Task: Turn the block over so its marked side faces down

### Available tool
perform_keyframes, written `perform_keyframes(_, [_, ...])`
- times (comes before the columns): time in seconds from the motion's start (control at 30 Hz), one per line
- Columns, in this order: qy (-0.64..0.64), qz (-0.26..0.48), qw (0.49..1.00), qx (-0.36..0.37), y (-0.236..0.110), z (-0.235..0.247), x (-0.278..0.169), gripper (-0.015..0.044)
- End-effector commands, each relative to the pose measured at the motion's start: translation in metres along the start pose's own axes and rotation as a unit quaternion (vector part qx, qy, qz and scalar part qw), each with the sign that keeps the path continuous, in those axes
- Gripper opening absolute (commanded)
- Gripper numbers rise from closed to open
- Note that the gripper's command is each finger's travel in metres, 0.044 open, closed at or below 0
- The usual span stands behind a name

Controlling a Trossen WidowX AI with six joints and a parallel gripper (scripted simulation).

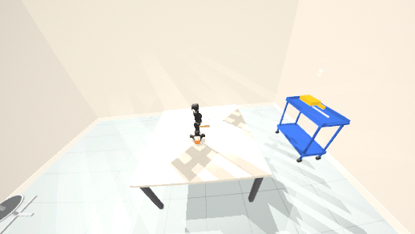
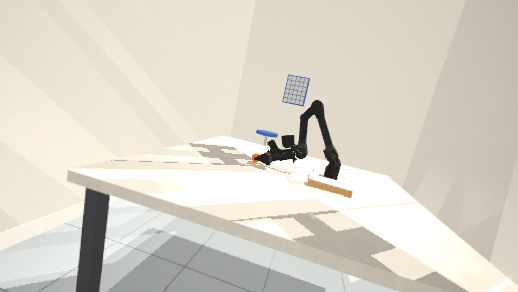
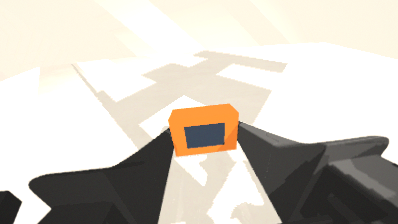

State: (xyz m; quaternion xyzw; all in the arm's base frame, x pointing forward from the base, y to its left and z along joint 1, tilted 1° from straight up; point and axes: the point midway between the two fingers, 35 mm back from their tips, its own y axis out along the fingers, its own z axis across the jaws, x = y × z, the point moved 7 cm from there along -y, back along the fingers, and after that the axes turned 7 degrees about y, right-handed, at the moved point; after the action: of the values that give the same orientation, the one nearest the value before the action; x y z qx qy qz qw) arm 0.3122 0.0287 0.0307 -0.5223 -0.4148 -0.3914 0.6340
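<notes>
One arm (image 2: 320,131) folded low, end effector (image 3: 205,134) near-level, clamping orange block (image 3: 203,129) (dark mark toward wrist camera).

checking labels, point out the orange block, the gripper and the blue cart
orange block (image 3: 203,131): wrist view, on its dark blue marked face.
gripper (image 3: 203,137): wrist view, midway between the fingertips clamping the block.
blue cart (image 1: 316,111): top view, on its upper shelf.

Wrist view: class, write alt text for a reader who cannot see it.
An orange block is clamped between the two dark fingers of the gripper, its dark blue marked face toward the camera. Behind it lies the pale table, crossed by shadows.
</notes>
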Motion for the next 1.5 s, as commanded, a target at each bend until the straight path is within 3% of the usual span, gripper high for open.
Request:
perform_keyframes(0.0, [0.003,0.002,1.0,0.003,-0.0017,0.0003,-0.0018,0.0])
perform_keyframes(0.13, [0.003,0.002,1.0,0.003,-0.0017,0.0003,-0.0018,0.0])
perform_keyframes(0.7, [0.003,0.002,1.0,0.003,-0.0017,0.0003,-0.0018,0.044])
perform_keyframes(1.47, [0.003,0.002,1.0,0.003,-0.0017,0.0003,-0.0018,0.044])
